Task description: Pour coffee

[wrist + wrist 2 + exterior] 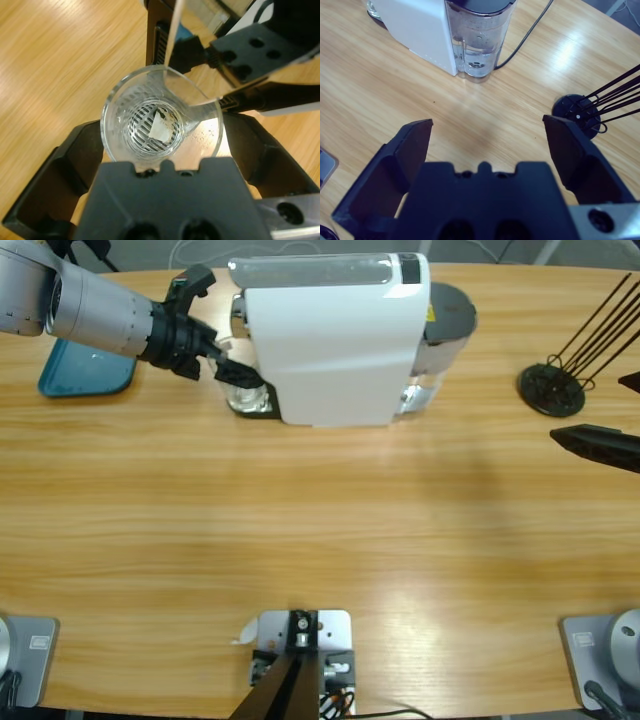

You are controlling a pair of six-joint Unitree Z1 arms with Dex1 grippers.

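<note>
A small clear glass (160,120) stands on the round drip grille under the spout of the white coffee machine (330,340). No coffee shows in the glass; only a pale glint and a few dark specks lie at its bottom. My left gripper (162,127) is open, with one black jaw on each side of the glass, close to its wall. From above, the same gripper (238,380) reaches the glass (243,396) from the upper left. My right gripper (487,122) hangs open and empty over bare wood at the table's right edge.
The machine's clear water tank (477,35) faces the right gripper, and a dark cable (530,35) runs off behind it. A black stand with thin rods (550,390) sits at the right. A blue tray (85,375) lies under the left arm.
</note>
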